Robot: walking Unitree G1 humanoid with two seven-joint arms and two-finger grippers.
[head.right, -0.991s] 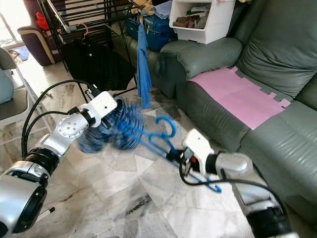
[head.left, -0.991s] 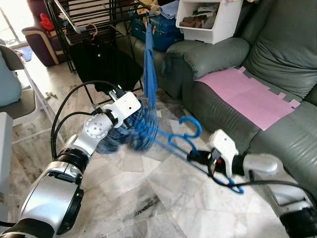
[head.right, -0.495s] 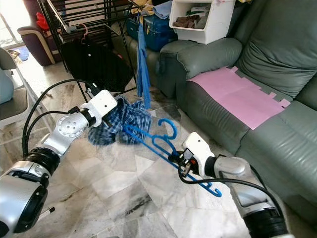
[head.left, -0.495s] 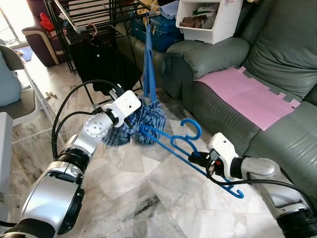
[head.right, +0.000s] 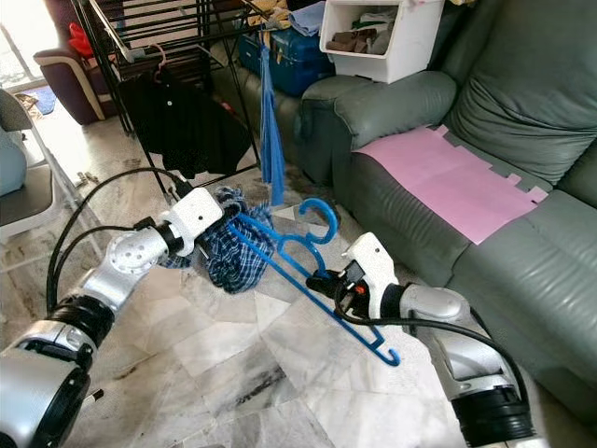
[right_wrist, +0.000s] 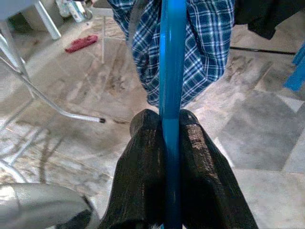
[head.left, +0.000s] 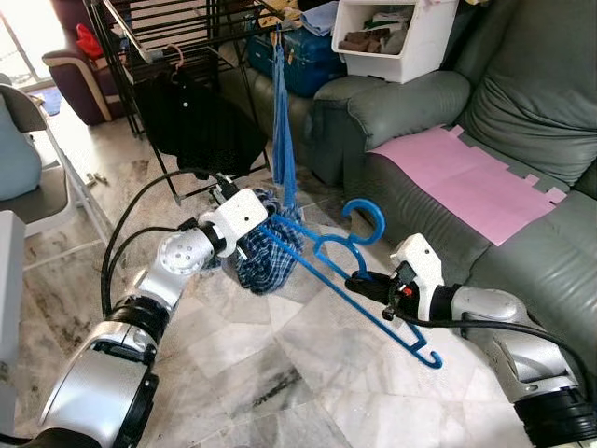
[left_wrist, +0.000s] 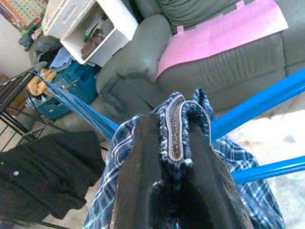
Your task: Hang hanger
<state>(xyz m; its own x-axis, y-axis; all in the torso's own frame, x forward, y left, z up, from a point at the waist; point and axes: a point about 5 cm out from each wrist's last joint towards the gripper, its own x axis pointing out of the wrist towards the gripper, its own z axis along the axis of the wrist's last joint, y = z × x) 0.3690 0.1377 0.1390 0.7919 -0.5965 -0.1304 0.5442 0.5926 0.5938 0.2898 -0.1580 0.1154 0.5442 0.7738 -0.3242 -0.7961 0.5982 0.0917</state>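
Observation:
A blue plastic hanger hangs in the air over the floor, hook up, tilted down toward my right. My right gripper is shut on its upper part, below the hook. A blue plaid garment hangs bunched at the hanger's left end. My left gripper is shut on the garment's edge, close against the hanger's left tip. A black drying rack stands behind, with a black garment and a blue cloth hanging from it.
A grey sofa with a pink mat runs along the right. A white bin sits on its armrest. A chair stands at the left. Marble floor lies open in front.
The plaid garment stopped swinging and now hangs gathered at the hanger's left end. The right gripper lifted the hanger a little; the left gripper moved slightly right toward it.

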